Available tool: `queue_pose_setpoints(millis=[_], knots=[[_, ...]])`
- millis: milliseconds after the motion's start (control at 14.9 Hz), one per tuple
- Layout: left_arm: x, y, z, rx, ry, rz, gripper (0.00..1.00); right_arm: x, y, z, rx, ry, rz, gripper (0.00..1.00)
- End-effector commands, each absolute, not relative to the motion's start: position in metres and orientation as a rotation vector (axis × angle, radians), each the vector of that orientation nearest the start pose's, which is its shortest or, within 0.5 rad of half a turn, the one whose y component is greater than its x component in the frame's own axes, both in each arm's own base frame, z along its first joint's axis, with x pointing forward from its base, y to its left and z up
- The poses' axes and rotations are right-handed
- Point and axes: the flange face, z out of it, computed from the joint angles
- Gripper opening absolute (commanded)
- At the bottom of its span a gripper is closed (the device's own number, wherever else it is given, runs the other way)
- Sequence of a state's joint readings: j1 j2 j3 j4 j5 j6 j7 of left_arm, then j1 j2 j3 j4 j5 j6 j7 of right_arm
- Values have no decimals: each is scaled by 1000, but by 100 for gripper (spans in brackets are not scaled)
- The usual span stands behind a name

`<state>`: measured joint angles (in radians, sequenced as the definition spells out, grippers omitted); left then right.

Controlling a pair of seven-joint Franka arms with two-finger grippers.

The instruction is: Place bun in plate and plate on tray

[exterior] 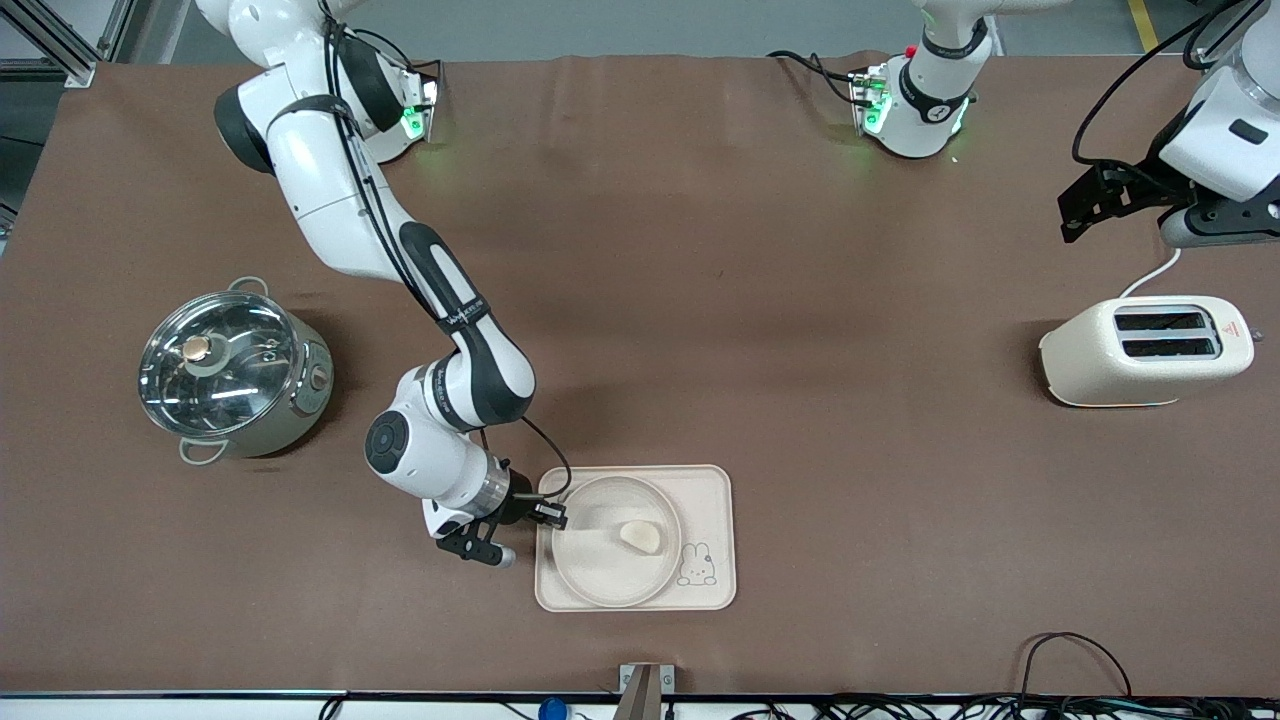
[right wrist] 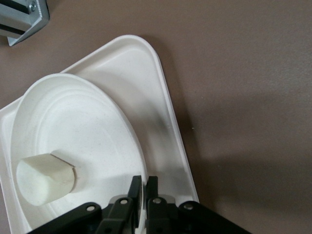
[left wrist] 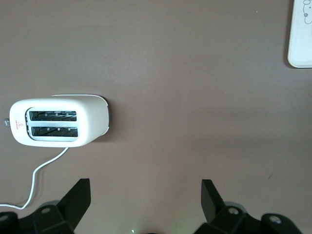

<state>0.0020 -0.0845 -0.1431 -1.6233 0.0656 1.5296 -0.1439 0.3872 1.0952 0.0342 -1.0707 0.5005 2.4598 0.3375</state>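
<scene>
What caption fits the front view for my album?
Right claw shut on the plate, bun inside, on the tray.

In the left wrist view only a corner of the tray [left wrist: 301, 36] shows at the upper right edge; the toaster's [left wrist: 61, 120] cord runs off the lower left, and the left gripper's [left wrist: 146, 197] body is cropped below

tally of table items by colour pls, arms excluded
Cream/white: 4 - bun, plate, tray, toaster
Silver: 1 - lidded pot
Total: 5
</scene>
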Motion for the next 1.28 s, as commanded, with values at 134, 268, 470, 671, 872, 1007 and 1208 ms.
queue_pose_setpoints(millis=[134,268,470,671,872,1007,1208], knots=[[511,-71,653,-3088,19,-2,100,740,313,201,-2556,417,-149,85],[511,-71,655,-3091,40,-1,100,743,308,216,-2519,445,-124,93],[511,-72,656,-3115,43,4,100,742,277,227,-2536,461,20,100],[508,-71,655,-3118,41,31,100,732,244,269,-2623,371,24,100],[508,-71,655,-3117,41,36,100,720,212,328,-2824,232,36,100],[504,-70,660,-3117,33,24,100,709,192,376,-2945,162,65,100],[503,-72,660,-3116,40,26,100,688,152,446,-3055,167,96,100]])
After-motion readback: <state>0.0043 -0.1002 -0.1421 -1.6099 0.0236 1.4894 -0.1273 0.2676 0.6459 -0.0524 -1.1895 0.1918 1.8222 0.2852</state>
